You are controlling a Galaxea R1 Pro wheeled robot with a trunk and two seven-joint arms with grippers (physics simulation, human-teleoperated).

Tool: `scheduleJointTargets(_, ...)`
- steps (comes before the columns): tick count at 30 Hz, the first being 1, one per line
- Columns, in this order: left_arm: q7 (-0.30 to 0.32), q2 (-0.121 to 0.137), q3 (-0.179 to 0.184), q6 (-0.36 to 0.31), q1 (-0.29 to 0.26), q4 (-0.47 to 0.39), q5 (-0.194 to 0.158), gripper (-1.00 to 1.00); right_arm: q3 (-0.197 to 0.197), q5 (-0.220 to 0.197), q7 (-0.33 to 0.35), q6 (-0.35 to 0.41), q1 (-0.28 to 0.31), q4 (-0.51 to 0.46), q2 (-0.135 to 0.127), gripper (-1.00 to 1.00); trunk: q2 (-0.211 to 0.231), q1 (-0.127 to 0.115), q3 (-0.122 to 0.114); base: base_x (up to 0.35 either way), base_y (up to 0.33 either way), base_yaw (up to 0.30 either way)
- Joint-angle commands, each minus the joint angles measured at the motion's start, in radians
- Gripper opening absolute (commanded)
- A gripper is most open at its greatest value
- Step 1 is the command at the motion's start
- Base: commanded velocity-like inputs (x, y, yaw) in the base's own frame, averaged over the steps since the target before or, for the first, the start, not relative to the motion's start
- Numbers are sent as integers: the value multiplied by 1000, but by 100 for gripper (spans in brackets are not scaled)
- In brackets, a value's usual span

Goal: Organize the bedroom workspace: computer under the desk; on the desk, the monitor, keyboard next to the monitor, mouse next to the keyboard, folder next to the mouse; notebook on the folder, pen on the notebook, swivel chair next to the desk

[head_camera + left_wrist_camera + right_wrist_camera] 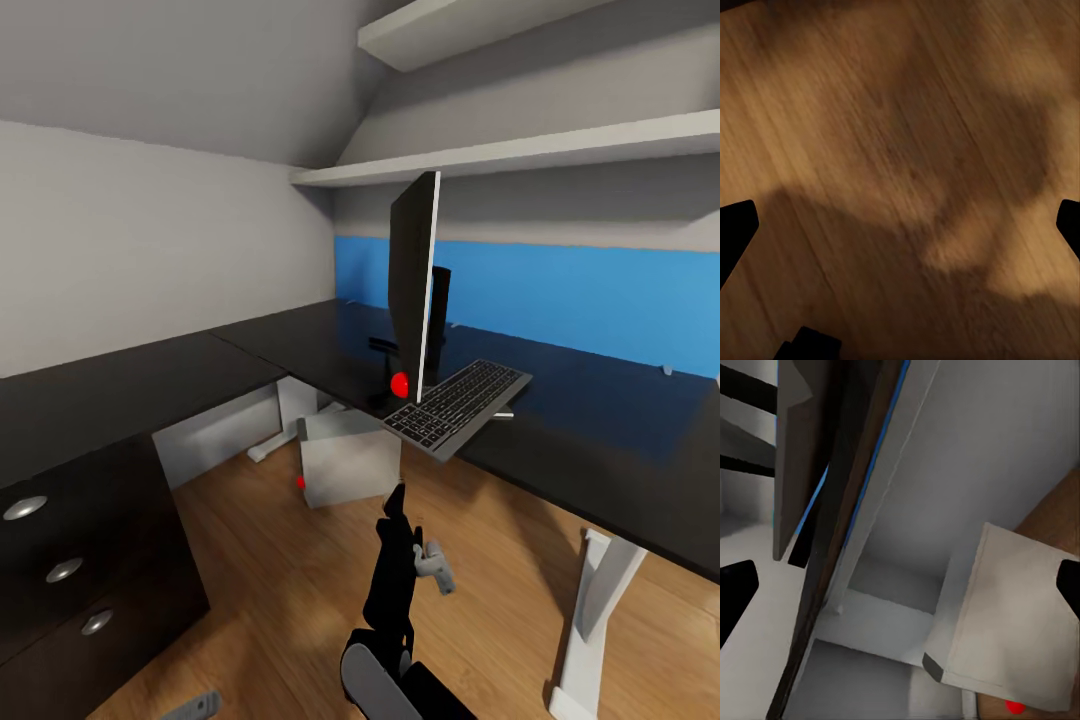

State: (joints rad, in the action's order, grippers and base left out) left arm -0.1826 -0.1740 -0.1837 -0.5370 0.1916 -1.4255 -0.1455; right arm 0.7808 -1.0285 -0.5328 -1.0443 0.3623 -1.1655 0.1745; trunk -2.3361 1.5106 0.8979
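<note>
Beyond the raised right arm [400, 570], well apart from its tip, sat the desk [600, 420], dark-topped, running along the blue wall. On it stood the monitor [412, 285], seen nearly edge-on, upright. Just beside its base lay the keyboard [458, 405], overhanging the front edge of the desk, one corner out past the top. Below the desk, on the wood floor [290, 570], rested the computer [350, 455], a pale grey box, tilted a little, ahead of the arm's tip and lower than the keyboard.

Seen from the right wrist: the right gripper [900, 585] spread wide, holding nothing, dark fingertips [735, 589] at either edge; between them the computer [1016, 622] and the underside edge of the desk [844, 532], both apart from the fingers.

Seen from the left wrist: the left gripper [900, 232] likewise spread wide and empty, pointed at bare floor [900, 135], shadow across the boards.

At the left, a dark drawer unit [80, 560] with round knobs.
</note>
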Motion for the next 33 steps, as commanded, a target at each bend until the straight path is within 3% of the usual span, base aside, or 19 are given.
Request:
scheduleJointTargets(1, -7, 0, 0, -4, 0, -1, -11, 100, 2, -11, -9, -3, 1, 0, 0, 100, 0, 0, 1, 0, 0, 0)
scheduleJointTargets(10, -5, 0, 0, -4, 0, 2, -11, 100, 7, -37, -6, -3, 1, -13, 0, 100, 0, 0, 1, 0, 0, 0)
scheduleJointTargets(13, -5, 0, -1, -4, 0, 3, -12, 100, 5, -35, -6, -3, 1, -84, 0, 100, 0, 0, 1, 0, 0, 0)
scheduleJointTargets(18, -6, 0, -4, -4, 0, 41, -13, 100, 2, -33, 10, -3, 1, -122, 0, 100, 0, 0, 1, 0, 0, 0)
scheduleJointTargets(27, -5, 5, -4, -3, 0, 64, -13, 100, -1, -41, 26, -3, 1, -121, 0, 100, 0, 0, 1, 6, 0, 0)
scheduleJointTargets(33, -6, 6, -3, -3, 0, 67, -11, 100, -2, -40, 27, -3, 1, -117, 0, 100, 0, 0, 1, 232, 6, 0)
